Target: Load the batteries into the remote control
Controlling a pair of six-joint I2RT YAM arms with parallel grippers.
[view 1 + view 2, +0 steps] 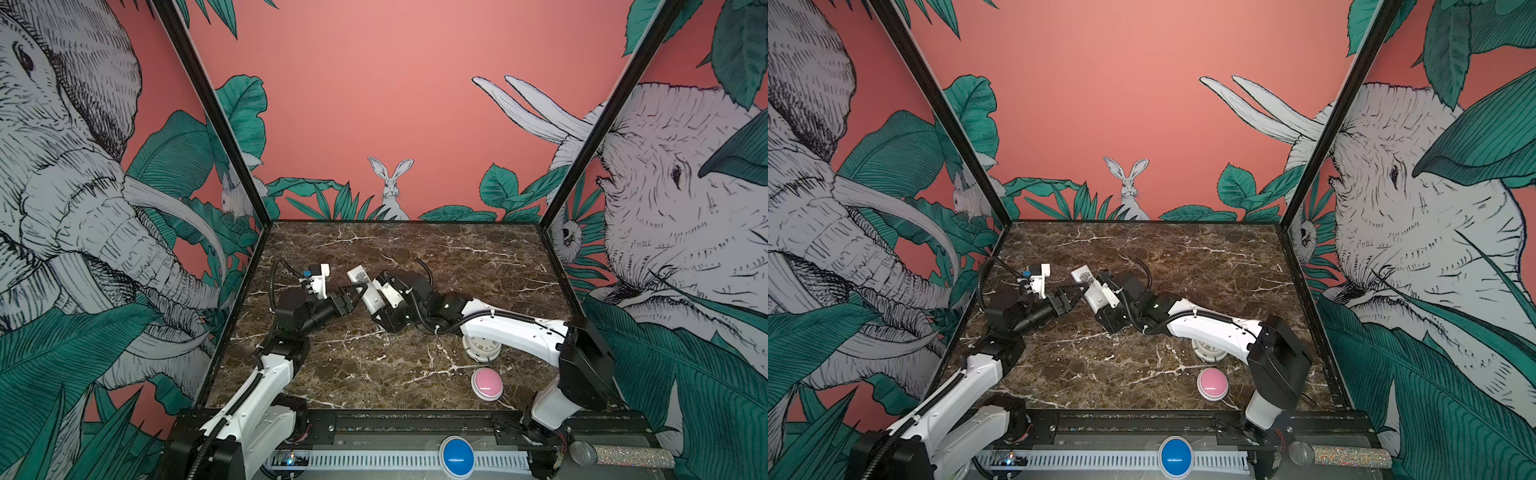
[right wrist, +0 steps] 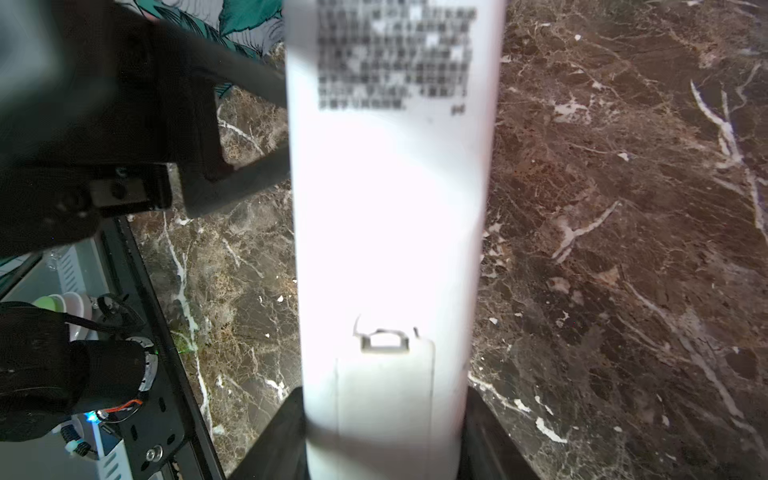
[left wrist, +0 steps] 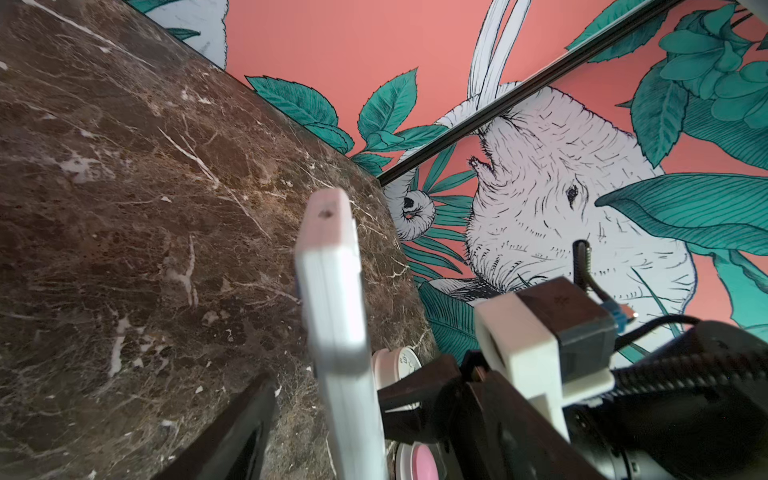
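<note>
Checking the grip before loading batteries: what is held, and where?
The right gripper holds the remote control by its battery-cover end; the left gripper is open around it, gripping nothing.

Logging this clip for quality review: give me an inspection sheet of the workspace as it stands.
Surface: dark marble table, no spills seen.
Job's things: white remote held back up, sticker showing, battery cover looks closed; no loose batteries seen.
Clutter: white clock under the right arm, pink button in front of it.
Grippers: right gripper shut on the remote's end; left gripper open, jaws either side of the remote.
Cables: black hoses along both arms, no snag seen.
Surroundings: jungle wallpaper; blue button and microphone on the front rail.
</note>
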